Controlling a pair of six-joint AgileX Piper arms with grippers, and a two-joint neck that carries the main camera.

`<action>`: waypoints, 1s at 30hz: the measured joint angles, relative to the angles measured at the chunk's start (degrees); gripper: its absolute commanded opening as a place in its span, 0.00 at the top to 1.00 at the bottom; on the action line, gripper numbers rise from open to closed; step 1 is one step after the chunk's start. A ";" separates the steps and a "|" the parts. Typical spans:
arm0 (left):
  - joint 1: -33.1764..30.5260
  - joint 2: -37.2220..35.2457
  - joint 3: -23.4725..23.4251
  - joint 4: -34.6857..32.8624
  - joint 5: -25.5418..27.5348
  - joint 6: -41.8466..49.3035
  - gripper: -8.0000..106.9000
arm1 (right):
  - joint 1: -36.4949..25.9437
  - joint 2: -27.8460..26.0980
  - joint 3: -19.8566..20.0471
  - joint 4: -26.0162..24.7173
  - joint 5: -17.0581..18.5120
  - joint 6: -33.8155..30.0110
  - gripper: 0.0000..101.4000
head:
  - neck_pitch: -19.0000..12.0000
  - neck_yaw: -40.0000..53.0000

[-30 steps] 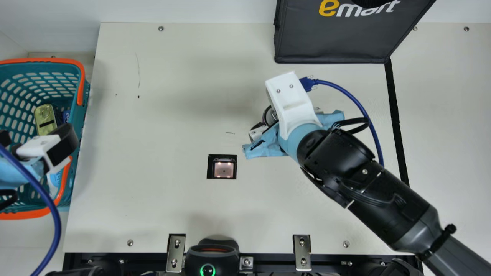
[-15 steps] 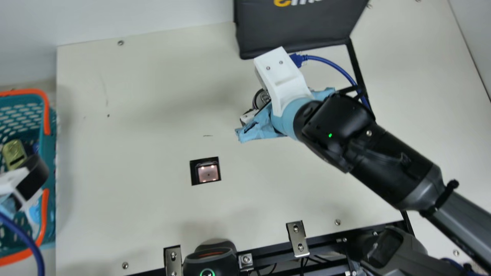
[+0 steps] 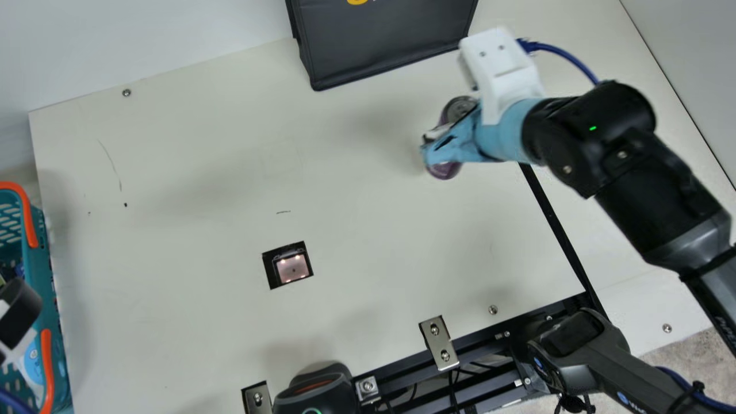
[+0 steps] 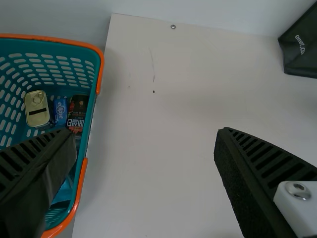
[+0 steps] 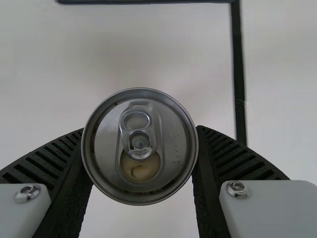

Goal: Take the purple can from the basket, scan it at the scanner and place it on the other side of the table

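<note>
Cream bench (image 3: pixel 172 310) under soft light, blurry shadows on top. Pale wall (image 3: pixel 144 34) past far edge, grey wall (image 3: pixel 701 46) at right. Black frame (image 3: pixel 402 369) along near edge. Mottled grey floor (image 3: pixel 696 357) at main view's lower right.

Lettering on the dark bag (image 4: pixel 297 62) and, in the basket (image 4: pixel 100 69), 1 blue pack (image 4: pixel 60 111) and 1 black pack (image 4: pixel 78 113)
</note>
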 measured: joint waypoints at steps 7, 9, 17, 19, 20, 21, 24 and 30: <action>0.00 0.00 0.00 0.00 0.00 0.00 0.15 | -14.31 1.51 -1.69 3.17 -0.84 -8.63 1.00 | 0.00 0.00; 0.00 0.00 0.00 0.00 0.00 0.00 0.15 | -18.17 2.46 -2.46 3.82 -1.07 -10.46 1.00 | 0.00 0.00; 0.00 0.00 0.00 0.00 0.00 0.00 0.15 | -28.36 8.94 -7.80 5.42 -2.79 -16.25 1.00 | 0.00 0.00; 0.00 0.00 0.00 0.00 0.00 0.00 0.15 | -29.71 11.00 -9.49 5.90 -3.06 -17.14 1.00 | 0.00 0.00; 0.00 0.00 0.00 0.00 0.00 0.00 0.15 | -30.26 12.20 -10.51 6.20 -3.15 -17.76 1.00 | 0.00 0.00; 0.00 0.00 0.00 0.00 0.00 0.00 0.15 | -30.75 13.44 -11.61 6.48 -3.49 -18.38 1.00 | 0.00 0.00; 0.00 0.00 0.00 0.00 0.00 0.00 0.15 | -32.03 17.14 -14.86 7.28 -3.62 -20.00 1.00 | 0.09 0.00; 0.00 0.00 0.00 0.00 0.00 0.00 0.15 | -34.30 25.19 -22.59 9.16 -3.28 -24.12 1.00 | 0.00 0.00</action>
